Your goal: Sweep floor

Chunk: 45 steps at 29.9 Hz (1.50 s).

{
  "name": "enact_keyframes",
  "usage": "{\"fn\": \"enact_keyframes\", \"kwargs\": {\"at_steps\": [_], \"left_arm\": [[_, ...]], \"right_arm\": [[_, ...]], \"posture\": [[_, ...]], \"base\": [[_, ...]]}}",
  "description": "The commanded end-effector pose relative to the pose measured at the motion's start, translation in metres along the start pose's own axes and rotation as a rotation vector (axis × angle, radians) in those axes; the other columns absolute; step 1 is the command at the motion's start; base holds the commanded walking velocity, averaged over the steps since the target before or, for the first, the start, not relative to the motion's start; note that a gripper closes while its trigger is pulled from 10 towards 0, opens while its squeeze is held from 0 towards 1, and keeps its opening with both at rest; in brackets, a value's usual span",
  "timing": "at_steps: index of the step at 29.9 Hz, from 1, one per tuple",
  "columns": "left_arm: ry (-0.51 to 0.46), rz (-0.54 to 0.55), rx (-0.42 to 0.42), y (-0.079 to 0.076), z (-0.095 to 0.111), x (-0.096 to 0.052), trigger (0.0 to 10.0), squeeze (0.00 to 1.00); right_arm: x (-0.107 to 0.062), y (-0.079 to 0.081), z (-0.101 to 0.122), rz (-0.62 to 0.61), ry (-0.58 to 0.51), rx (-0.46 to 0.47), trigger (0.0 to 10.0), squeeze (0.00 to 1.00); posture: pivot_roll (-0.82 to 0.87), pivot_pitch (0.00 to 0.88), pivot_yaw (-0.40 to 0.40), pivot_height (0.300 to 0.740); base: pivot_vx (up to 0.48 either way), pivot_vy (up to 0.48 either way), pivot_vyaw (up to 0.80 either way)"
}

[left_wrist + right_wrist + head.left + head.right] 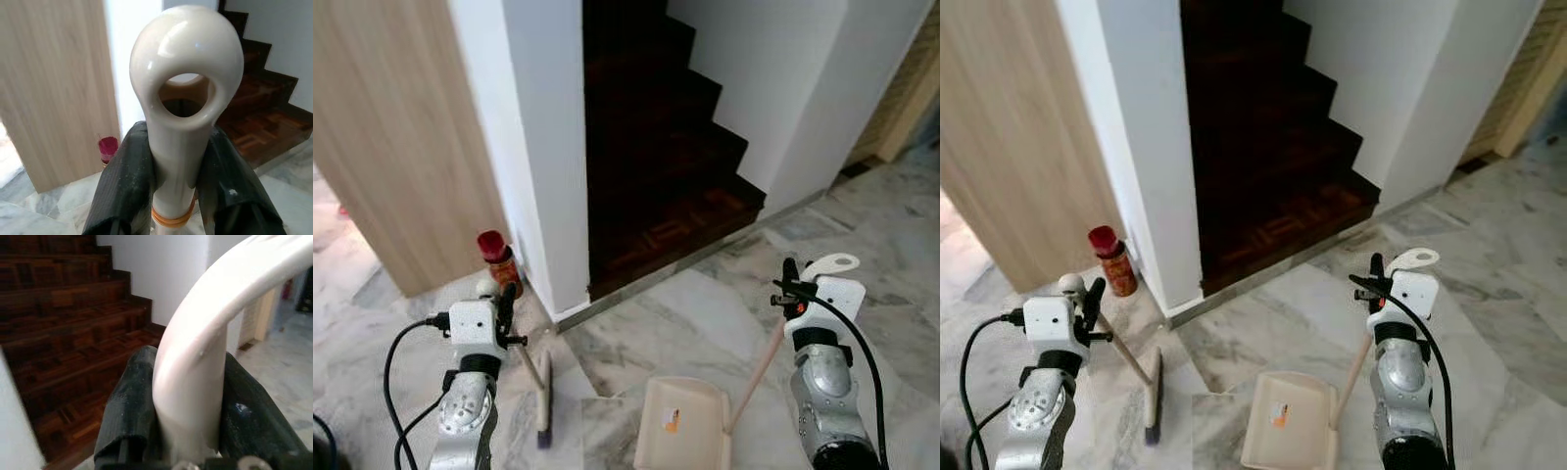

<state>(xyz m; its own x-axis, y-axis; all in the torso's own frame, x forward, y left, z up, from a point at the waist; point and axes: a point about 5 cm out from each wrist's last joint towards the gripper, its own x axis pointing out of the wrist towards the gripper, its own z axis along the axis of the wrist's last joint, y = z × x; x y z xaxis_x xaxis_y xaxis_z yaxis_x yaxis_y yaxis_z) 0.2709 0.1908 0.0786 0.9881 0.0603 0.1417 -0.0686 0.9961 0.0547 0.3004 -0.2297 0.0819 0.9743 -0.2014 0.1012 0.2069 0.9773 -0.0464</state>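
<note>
My left gripper (505, 297) is shut on the cream handle of a broom (530, 370); its dark bristle head (544, 401) rests on the marble floor before me. The handle's ring end (186, 63) stands between the black fingers (124, 191). My right gripper (790, 277) is shut on the cream handle of a dustpan (759, 367), whose looped end (215, 318) shows between its fingers (132, 411). The cream pan (685, 426) lies flat on the floor, just right of the broom head.
A dark wooden staircase (656, 166) rises straight ahead between white walls (548, 147). A red-capped bottle (496, 257) stands at the wall corner beside a light wood panel (391, 137). Grey marble floor (891, 245) spreads to the right.
</note>
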Motion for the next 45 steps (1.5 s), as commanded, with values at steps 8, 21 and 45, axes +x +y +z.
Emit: {"fn": "enact_keyframes", "kwargs": {"at_steps": [8,21,45], "left_arm": [[-0.037,0.029,0.014,0.01,0.01,0.003,10.0,0.0],[-0.037,0.003,0.02,0.006,0.011,0.002,10.0,0.0],[-0.02,-0.03,0.016,-0.001,0.009,0.001,10.0,0.0]], "right_arm": [[0.008,0.011,0.017,0.021,-0.064,0.036,10.0,0.0],[0.008,0.011,0.017,0.017,-0.053,0.035,10.0,0.0],[0.007,0.009,0.018,0.017,-0.052,0.024,10.0,0.0]], "posture": [[0.04,0.0,0.012,0.74],[0.04,0.004,0.016,0.74],[0.03,0.0,0.021,0.74]], "base": [[0.0,0.48,0.0],[0.0,0.132,-0.73],[0.0,0.0,-0.79]]}}
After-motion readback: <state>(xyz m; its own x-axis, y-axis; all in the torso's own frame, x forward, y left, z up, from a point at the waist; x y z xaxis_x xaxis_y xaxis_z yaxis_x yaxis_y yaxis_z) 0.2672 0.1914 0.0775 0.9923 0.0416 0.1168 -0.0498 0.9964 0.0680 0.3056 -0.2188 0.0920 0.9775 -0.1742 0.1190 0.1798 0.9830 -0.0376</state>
